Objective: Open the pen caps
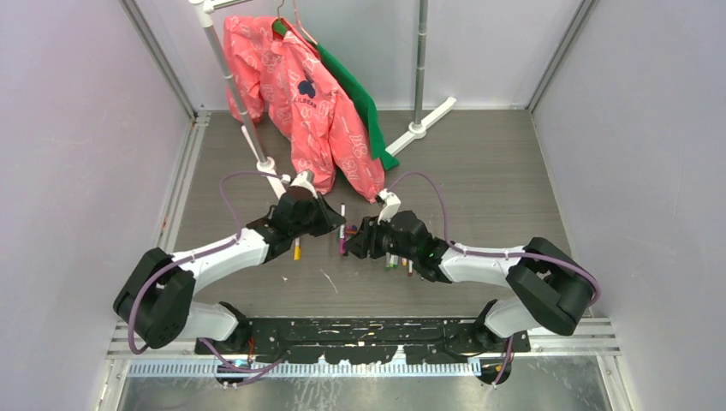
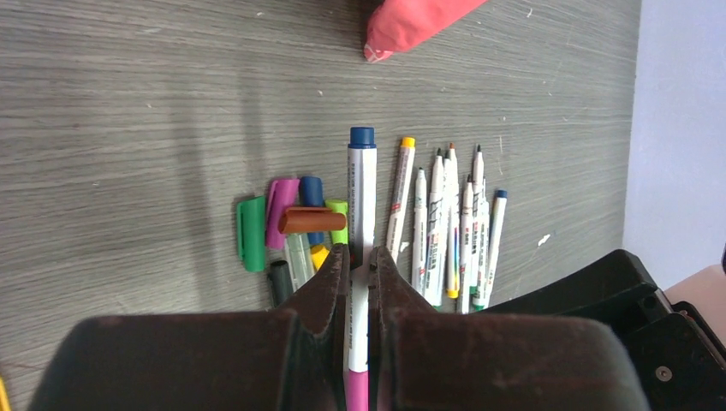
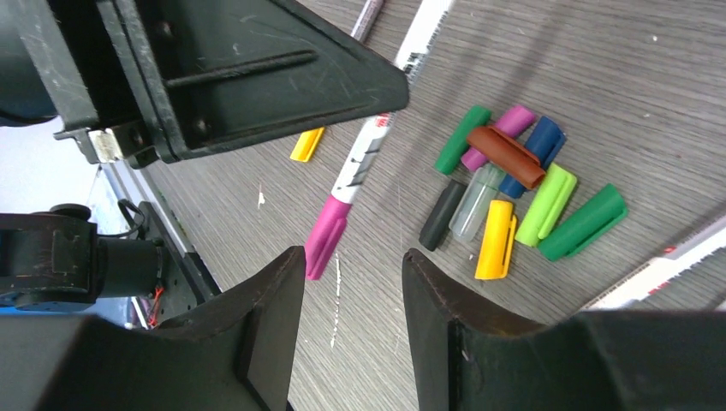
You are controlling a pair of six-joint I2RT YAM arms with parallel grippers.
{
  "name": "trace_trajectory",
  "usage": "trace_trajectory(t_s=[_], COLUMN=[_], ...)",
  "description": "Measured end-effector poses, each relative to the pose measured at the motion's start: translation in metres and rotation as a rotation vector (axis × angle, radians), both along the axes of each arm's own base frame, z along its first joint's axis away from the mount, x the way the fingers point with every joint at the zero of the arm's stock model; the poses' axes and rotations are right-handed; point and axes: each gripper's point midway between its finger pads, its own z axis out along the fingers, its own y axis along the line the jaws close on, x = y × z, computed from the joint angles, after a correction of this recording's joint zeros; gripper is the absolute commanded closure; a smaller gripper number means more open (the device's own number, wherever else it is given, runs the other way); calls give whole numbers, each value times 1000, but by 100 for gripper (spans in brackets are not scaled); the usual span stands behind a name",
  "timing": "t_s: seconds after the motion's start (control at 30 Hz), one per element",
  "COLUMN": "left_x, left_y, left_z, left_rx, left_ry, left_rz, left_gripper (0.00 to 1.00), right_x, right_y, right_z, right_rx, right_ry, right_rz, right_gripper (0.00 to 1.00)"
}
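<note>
Evidently the left hand (image 2: 360, 267) is clenched on a white pen (image 2: 361, 197), steadying it so its pink cap (image 3: 326, 238) juts toward the right hand (image 3: 353, 264). That hand is half open, probably lining up a pull. Loose caps (image 3: 505, 157) lie heaped on the surface (image 2: 128, 128) nearby.

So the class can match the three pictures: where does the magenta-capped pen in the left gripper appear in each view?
Top external: the magenta-capped pen shows at centre, between the two arm ends.
Left wrist: the pen stands bottom centre, clamped in the left gripper's jaws.
Right wrist: the pen slants centre-left, magenta end lowest.
Shared landmark: the brown cap beside it in both wrist views; too small to find from above.
</note>
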Motion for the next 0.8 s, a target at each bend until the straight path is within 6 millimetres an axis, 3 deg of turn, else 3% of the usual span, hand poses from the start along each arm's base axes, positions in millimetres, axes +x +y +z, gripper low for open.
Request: trace_trajectory(t_s=[0.57,0.67,0.8], left_x=[2,2,2], left_y=[-16,-18,-20], left_z=[5,7,8], left_rx=[-94,-107,-118], left_ry=[19,17,17], left_rz=[-17,-19,-22], left_gripper=[100,100,100], right_x=[-1,-1,-1], right_y=[14,16,17], right_z=[3,2,2], right_rx=[36,38,42], right_ry=[6,9,11], right_rz=[42,47,53], right_gripper=[50,54,67])
